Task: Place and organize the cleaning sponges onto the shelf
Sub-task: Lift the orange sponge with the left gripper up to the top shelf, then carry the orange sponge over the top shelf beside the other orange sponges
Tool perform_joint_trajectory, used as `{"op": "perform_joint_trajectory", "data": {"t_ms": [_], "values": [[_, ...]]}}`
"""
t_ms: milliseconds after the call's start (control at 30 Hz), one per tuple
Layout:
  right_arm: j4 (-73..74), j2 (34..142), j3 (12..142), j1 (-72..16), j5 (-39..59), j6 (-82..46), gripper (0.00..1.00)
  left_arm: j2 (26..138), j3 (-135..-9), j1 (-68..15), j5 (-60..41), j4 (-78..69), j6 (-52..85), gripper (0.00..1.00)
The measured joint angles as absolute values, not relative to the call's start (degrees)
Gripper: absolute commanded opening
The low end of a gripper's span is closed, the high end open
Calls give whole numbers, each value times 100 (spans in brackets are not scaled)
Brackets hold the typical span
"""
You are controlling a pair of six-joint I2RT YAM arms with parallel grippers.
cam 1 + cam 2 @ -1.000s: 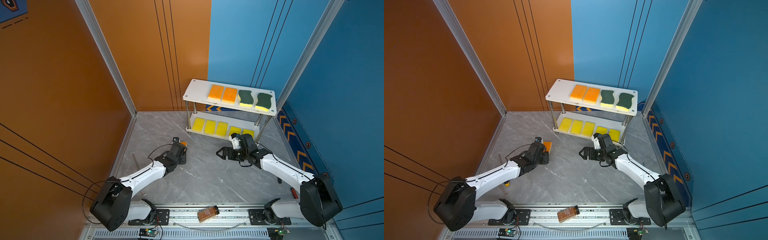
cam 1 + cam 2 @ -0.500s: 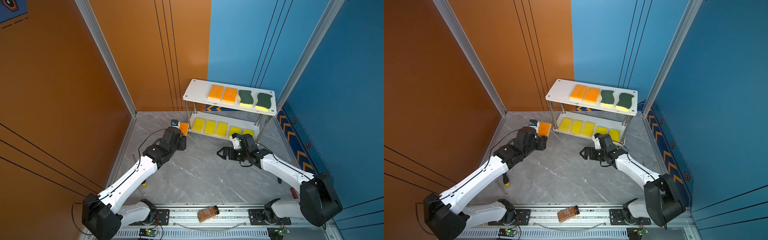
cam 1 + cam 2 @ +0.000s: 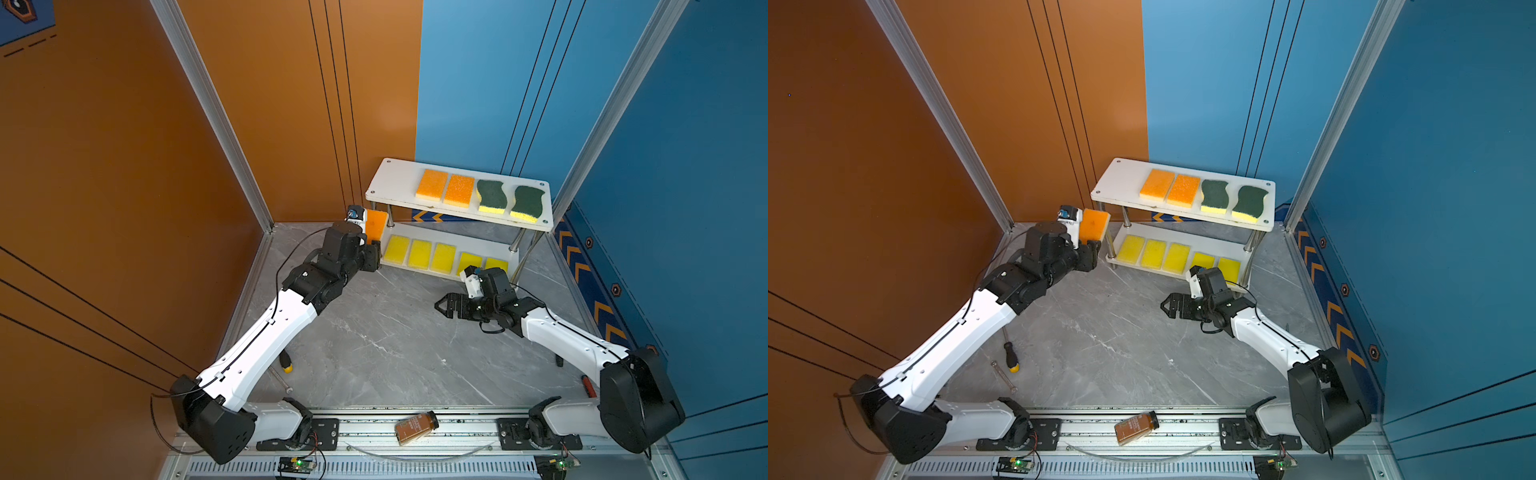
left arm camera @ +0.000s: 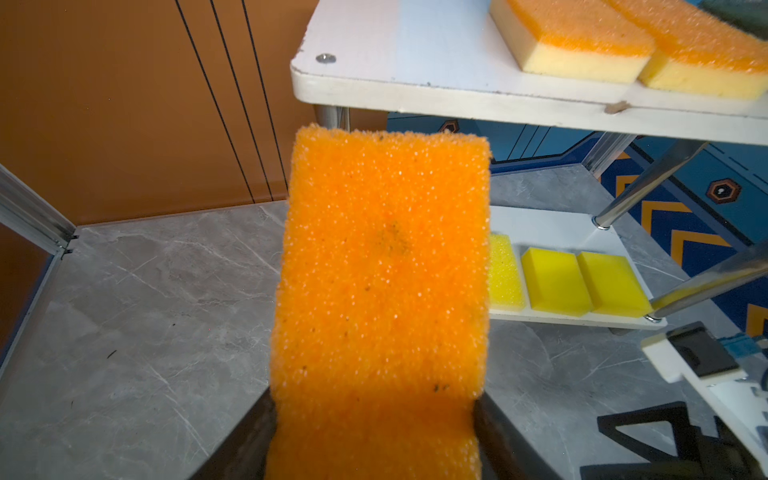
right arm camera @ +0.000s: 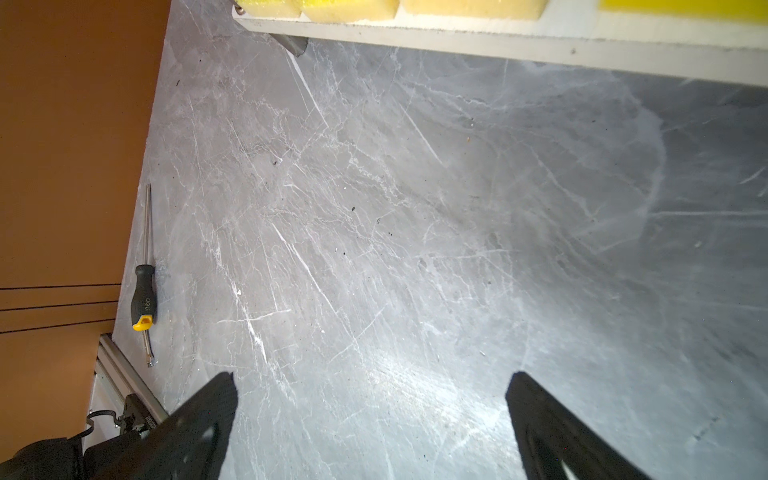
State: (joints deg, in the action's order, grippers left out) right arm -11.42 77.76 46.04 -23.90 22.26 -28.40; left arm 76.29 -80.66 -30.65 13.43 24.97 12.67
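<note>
Orange-topped sponge (image 4: 380, 270) sits clamped in L gripper (image 4: 374, 432), held up just beside the left end of the shelf (image 3: 395, 183); top board has orange pair (image 3: 432, 185) + green pair (image 3: 490, 195), btm board 5 yellow sponges (image 3: 419, 253). R gripper (image 5: 370, 399) hangs spread wide, empty, over grey floor (image 5: 415, 208). Screwdriver (image 5: 143, 299) handle reads "deli"; bottle (image 3: 415, 428) label too small to read.

Left gripper (image 4: 374, 432) clamped, held high, right gripper (image 5: 370, 386) spread, low

Left gripper (image 4: 374, 436) clamps an orange-topped sponge (image 4: 382, 270) near the shelf (image 4: 415, 50).
</note>
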Motion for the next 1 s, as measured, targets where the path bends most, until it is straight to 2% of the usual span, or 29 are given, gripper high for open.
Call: {"op": "perform_joint_trajectory", "data": {"t_ms": [633, 1000], "values": [[-1304, 7616, 4604, -2344, 2224, -2840, 100, 9015, -10737, -3028, 947, 2484, 917, 63], [-1302, 7596, 4519, -2344, 2224, -2842, 100, 9445, -10798, -2976, 738, 1500, 716, 62]]}}
